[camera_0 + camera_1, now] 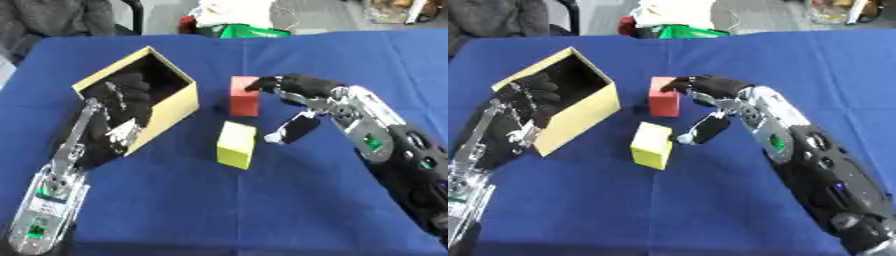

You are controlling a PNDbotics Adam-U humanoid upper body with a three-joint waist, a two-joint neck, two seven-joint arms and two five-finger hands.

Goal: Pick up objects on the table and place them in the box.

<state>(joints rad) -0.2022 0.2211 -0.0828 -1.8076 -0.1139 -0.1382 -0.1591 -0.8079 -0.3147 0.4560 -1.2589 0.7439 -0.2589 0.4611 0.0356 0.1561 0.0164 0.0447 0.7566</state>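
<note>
Both forearms rise from the lower corners onto the blue cloth [262, 200]. At centre lies the yellow block [236, 145]; the red block [245, 96] stands just beyond it at 12 o'clock. At 9 o'clock from the red block sits the box [171, 107], tan outside, dark inside, open side up. Right hand [302, 92] reaches in from 3 o'clock, fingertips [259, 85] touching the red block's top edge, thumb spread low beside the yellow block, nothing gripped. Left hand [122, 107] rests in the box mouth, fingers over the near wall; whether they clasp it I cannot tell.
</note>
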